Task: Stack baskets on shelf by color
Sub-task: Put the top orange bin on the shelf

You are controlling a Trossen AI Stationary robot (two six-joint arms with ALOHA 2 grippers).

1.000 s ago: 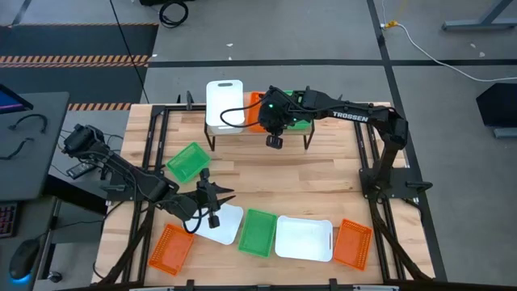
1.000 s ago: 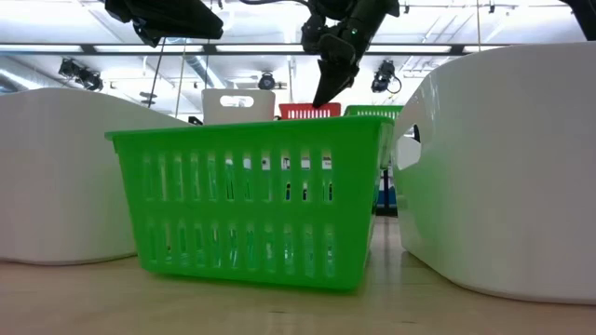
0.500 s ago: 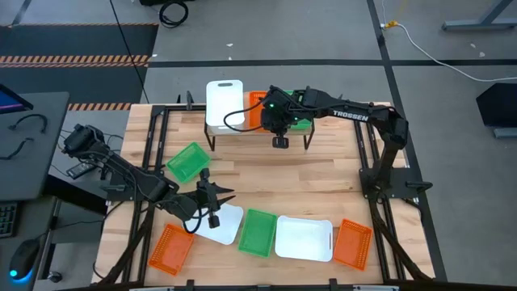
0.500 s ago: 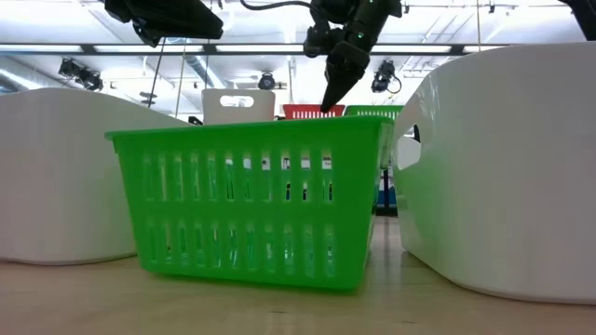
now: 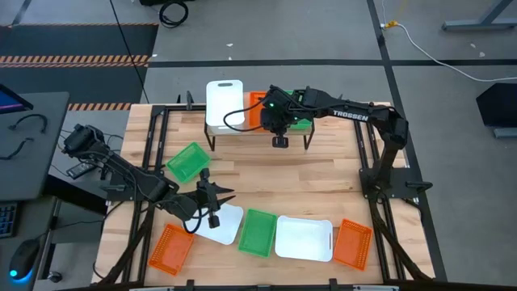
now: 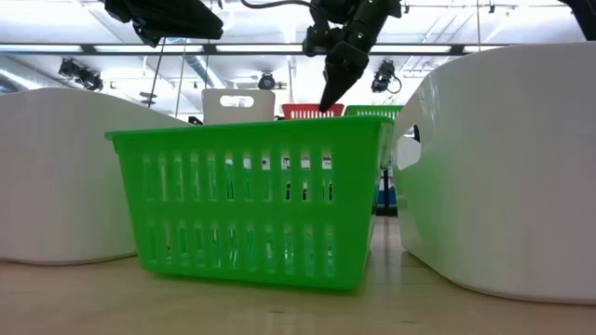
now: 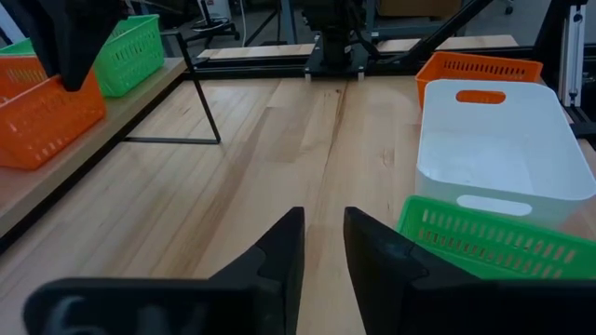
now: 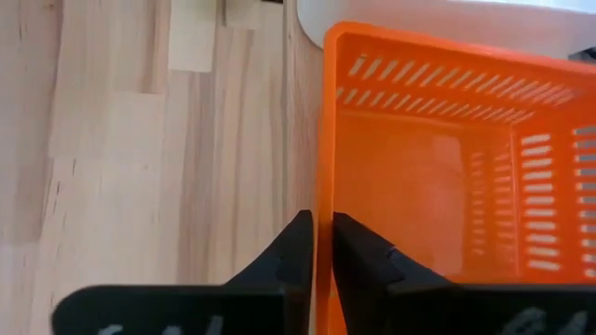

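Note:
The shelf (image 5: 242,132) stands at the table's far side and carries a white basket (image 5: 224,102), an orange basket (image 5: 256,109) and a green basket (image 5: 300,121) side by side. My right gripper (image 5: 279,129) (image 8: 323,244) is over the orange basket's near end, shut on it. My left gripper (image 5: 212,200) (image 7: 323,244) hovers open above a white basket (image 5: 224,224) near the table's near-left side and touches nothing. Two green baskets (image 5: 187,162) (image 5: 258,233), another white basket (image 5: 304,238) and two orange baskets (image 5: 171,246) (image 5: 352,242) rest flat on the tabletop. My right gripper pinches the orange basket's near end wall (image 8: 323,200) at its rim, one finger inside the basket and one outside. The fingers (image 6: 328,88) come from above, pointing down. The basket stays level on the shelf next to the white basket (image 8: 419,11).
A black frame (image 5: 153,153) runs along the table's sides. In the low view a green basket (image 6: 251,200) and two white baskets (image 6: 56,177) (image 6: 503,167) fill the foreground. Bare wood (image 5: 283,174) lies between the shelf and the near row of baskets.
My right gripper has shifted slightly toward the table's right edge and then kept still, its fingers staying over the orange basket's near end.

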